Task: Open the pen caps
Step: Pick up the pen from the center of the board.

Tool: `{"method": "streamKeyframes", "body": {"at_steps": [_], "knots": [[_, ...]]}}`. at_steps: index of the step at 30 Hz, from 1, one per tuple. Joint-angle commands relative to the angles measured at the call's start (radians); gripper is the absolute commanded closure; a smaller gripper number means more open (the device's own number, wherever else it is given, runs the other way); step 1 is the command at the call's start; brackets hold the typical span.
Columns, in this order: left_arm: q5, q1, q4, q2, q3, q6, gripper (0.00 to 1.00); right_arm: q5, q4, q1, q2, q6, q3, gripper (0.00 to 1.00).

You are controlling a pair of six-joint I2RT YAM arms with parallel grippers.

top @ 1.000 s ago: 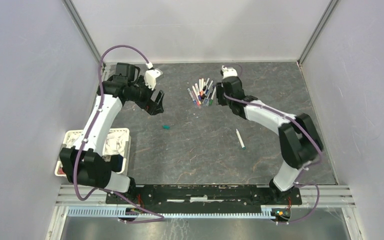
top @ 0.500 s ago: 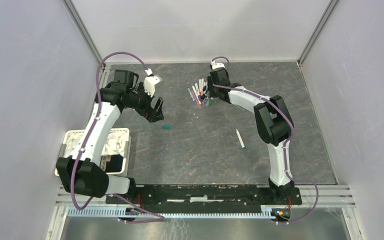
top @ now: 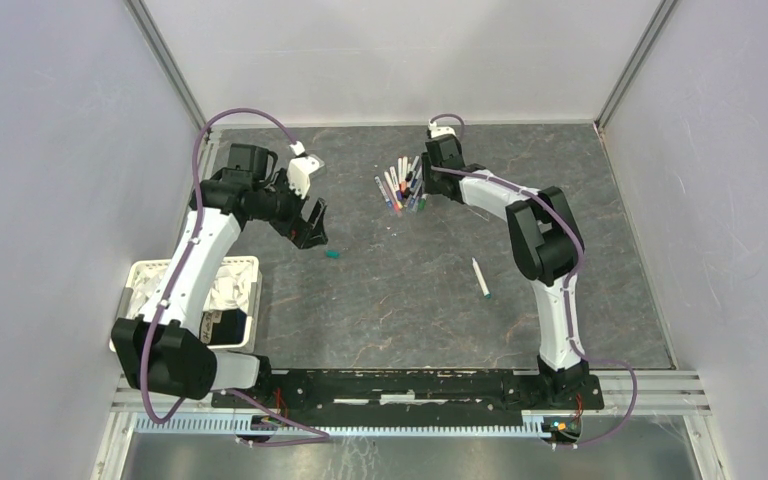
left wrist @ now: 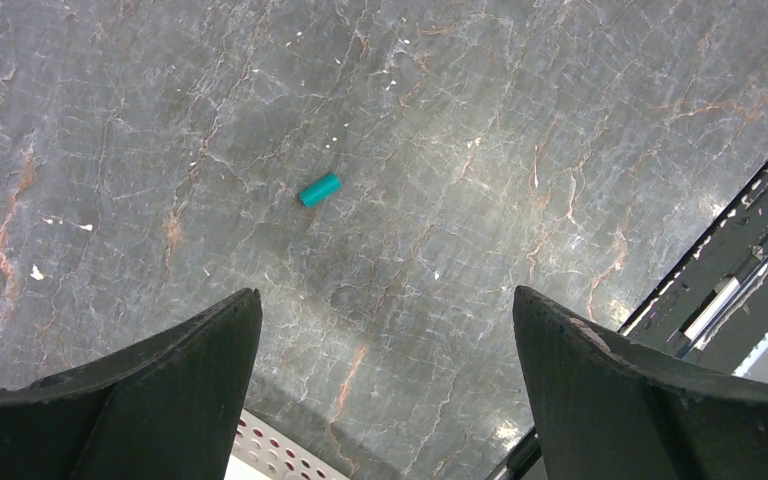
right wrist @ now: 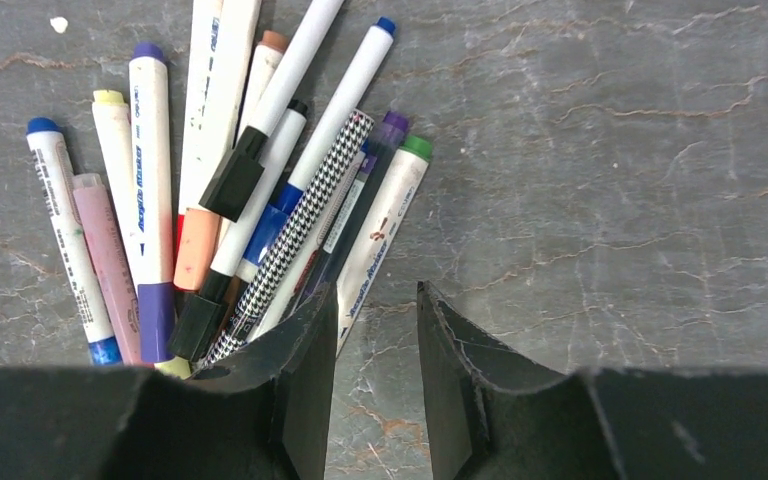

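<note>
R gripper (right wrist: 377, 292) narrowly open, empty, at pens (right wrist: 300, 215) piled mid far edge of surface (right wrist: 610, 200). Best to centre on one pen, e.g. green-ended pen (right wrist: 380, 235), and grip the barrel, not the cap end. L gripper (left wrist: 385, 295) wide open over loose teal cap (left wrist: 319, 189).

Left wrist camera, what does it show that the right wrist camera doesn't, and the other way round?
Only the left wrist view shows the small teal plastic cap, lying alone on the table ahead of the wide-open left hand, plus a corner of the white perforated basket. Only the right wrist view shows the fanned bundle of white-barrelled marker pens, with one black-and-white checked pen among them, just beyond the narrowly parted, empty right hand. Both show the dark grey marbled tabletop.
</note>
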State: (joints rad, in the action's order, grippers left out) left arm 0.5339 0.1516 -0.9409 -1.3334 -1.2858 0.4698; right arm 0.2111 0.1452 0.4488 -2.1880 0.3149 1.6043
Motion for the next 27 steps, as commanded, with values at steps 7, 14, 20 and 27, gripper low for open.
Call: {"method": "streamKeyframes", "body": {"at_steps": [7, 14, 20, 27], "knots": [[0.012, -0.006, 0.006, 0.052, 0.007, 0.016, 0.00, 0.004, 0.025, 0.001, -0.058, 0.026, 0.083, 0.60], [0.027, -0.006, 0.006, 0.049, 0.014, 0.015, 0.00, 0.052, 0.070, 0.002, -0.088, 0.007, 0.101, 0.63], [0.033, -0.006, 0.005, 0.039, 0.006, 0.006, 0.00, 0.113, 0.086, 0.002, -0.054, -0.013, 0.039, 0.67], [0.005, -0.006, 0.017, 0.064, 0.007, -0.017, 0.00, 0.121, 0.011, 0.001, 0.045, 0.032, -0.145, 0.85]]}}
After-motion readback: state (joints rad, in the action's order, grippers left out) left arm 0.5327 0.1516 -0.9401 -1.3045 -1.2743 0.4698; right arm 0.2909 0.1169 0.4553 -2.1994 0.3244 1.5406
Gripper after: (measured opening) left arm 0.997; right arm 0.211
